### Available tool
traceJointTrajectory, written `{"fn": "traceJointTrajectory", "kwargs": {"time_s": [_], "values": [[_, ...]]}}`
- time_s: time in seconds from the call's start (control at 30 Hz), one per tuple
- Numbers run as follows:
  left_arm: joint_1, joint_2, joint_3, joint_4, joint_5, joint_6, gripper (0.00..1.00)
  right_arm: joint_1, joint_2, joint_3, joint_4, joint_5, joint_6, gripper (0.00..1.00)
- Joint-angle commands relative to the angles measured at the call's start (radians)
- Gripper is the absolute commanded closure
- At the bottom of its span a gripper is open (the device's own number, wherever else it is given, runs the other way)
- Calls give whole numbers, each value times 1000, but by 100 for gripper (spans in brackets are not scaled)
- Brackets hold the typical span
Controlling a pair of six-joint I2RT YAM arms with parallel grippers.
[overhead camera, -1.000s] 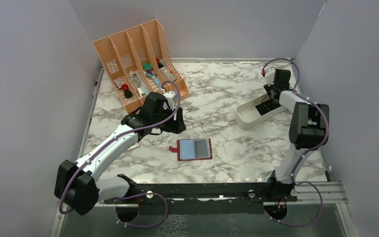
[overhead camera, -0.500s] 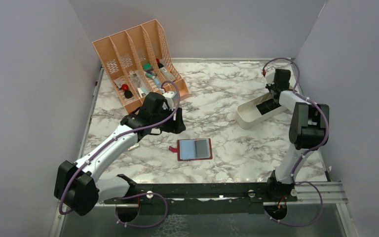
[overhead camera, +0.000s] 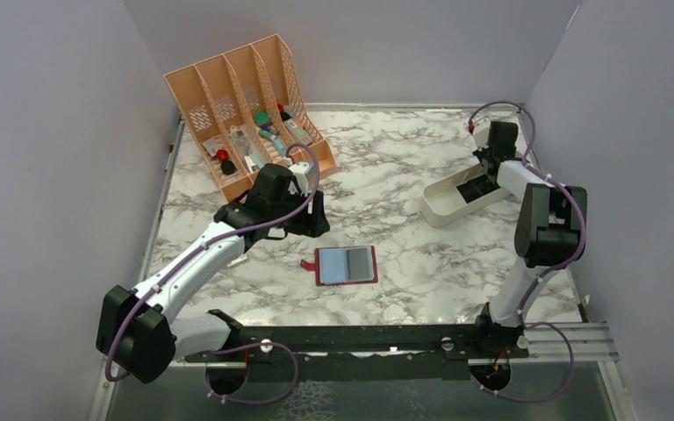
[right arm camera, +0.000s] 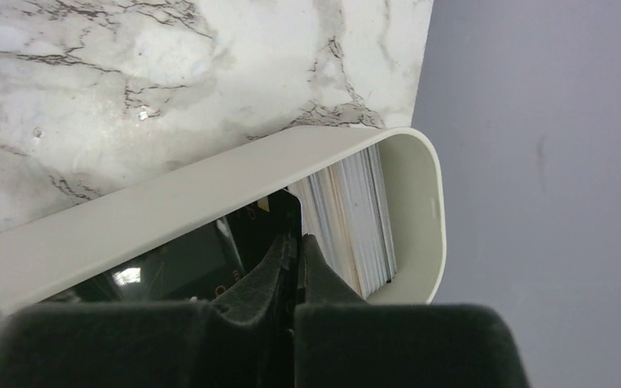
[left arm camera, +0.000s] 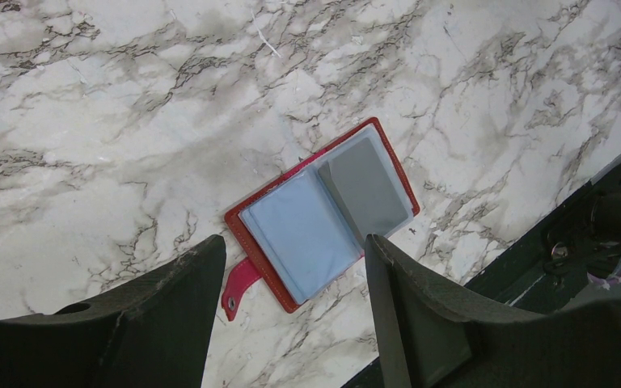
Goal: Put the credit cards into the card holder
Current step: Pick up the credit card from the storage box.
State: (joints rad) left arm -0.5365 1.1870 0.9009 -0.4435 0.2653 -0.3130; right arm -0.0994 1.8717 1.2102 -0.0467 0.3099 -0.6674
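Left wrist: red card holder (left arm camera: 323, 214), open flat.

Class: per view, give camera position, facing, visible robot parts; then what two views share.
Top external: above and behind, looking down on the table; both arms show.
Left wrist: down at the card holder past the open left gripper.
Right wrist: into the white tray past the right gripper.
First two share the card holder.

Left pincer (left arm camera: 293, 242) wide, right (right arm camera: 297, 240) seemingly tight.
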Motion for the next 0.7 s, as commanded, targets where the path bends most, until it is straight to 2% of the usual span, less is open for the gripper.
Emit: {"fn": "traceJointTrajectory", "kwargs": {"time_s": [0.0, 0.2, 0.4, 0.53, 0.67], "values": [[6, -24, -8, 25, 24, -1, 33, 0, -70, 43, -66, -39, 68, 99], [8, -29, -7, 25, 17, 0, 33, 32, -131, 82, -237, -194, 203, 99], [11, -30, -7, 25, 15, 0, 33, 74, -142, 199, -410, -156, 355, 99], [12, -33, -8, 25, 13, -1, 33, 121, -151, 253, -477, -33, 472, 99], [13, -33, -10, 23, 8, -4, 33, 145, -141, 349, -633, -72, 636, 99]]}}
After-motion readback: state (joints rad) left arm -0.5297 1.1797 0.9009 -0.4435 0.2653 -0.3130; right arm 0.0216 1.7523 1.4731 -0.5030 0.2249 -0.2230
